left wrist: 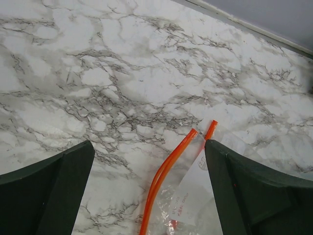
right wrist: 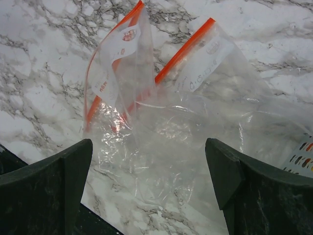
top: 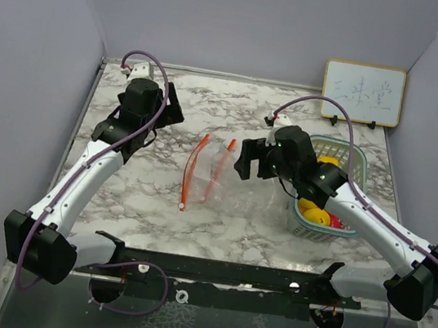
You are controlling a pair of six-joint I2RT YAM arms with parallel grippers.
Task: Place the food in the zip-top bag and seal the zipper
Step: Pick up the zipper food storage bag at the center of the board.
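Note:
The clear zip-top bag (top: 215, 181) with an orange zipper lies empty and open-mouthed on the marble table's middle. It also shows in the right wrist view (right wrist: 166, 122), and its zipper end shows in the left wrist view (left wrist: 164, 176). The food, yellow (top: 311, 213) and red (top: 335, 223) glossy fruits, sits in the teal mesh basket (top: 359, 160) at the right. My left gripper (top: 171, 111) (left wrist: 149, 196) is open and empty, just behind and left of the bag's mouth. My right gripper (top: 244, 160) (right wrist: 149, 186) is open and empty, above the bag's right side.
A small whiteboard (top: 362, 92) stands at the back right against the wall. Grey walls close in the table (top: 211, 105) on three sides. The basket lies under my right forearm.

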